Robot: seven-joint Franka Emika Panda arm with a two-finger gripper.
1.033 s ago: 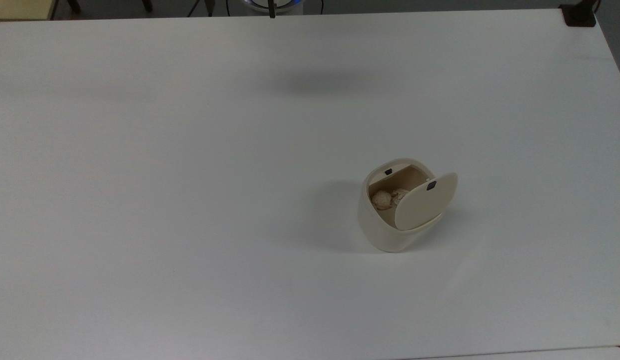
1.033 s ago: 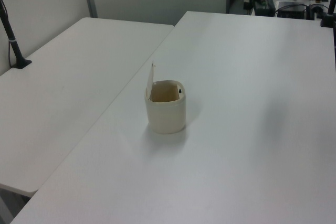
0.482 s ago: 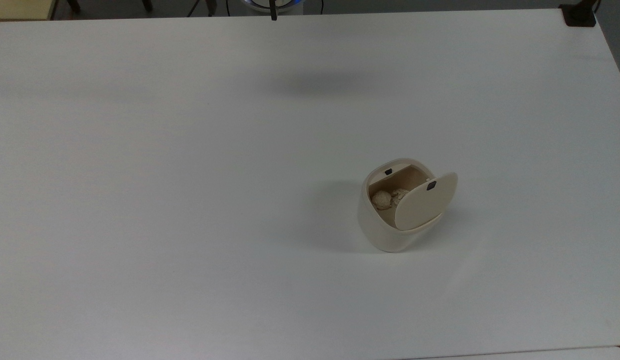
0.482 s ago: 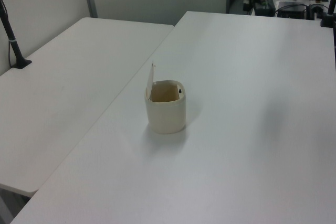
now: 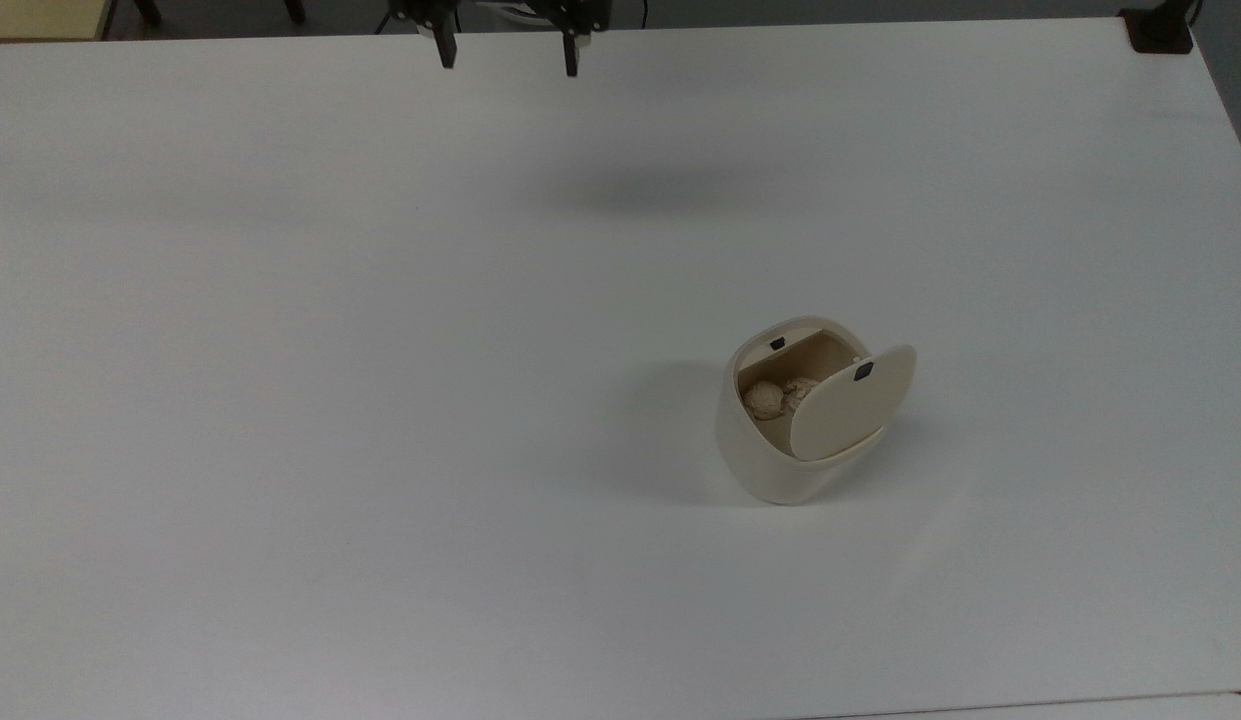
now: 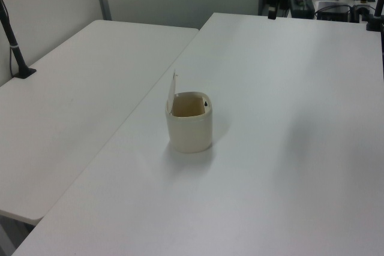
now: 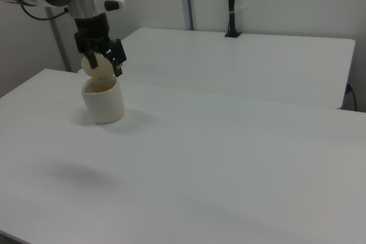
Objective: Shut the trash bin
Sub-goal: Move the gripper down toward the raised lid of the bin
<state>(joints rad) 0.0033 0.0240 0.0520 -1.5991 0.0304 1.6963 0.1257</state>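
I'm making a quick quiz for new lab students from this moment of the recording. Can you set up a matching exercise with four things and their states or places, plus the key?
Things:
1. lid
2. crumpled paper
3. gripper
4. small black square mark

States or places:
A. lying inside the trash bin
B. open, at the top view's upper edge, far from the bin
C. standing raised, bin uncovered
D. on the inner rim of the bin

Pairs: 1-C, 2-A, 3-B, 4-D
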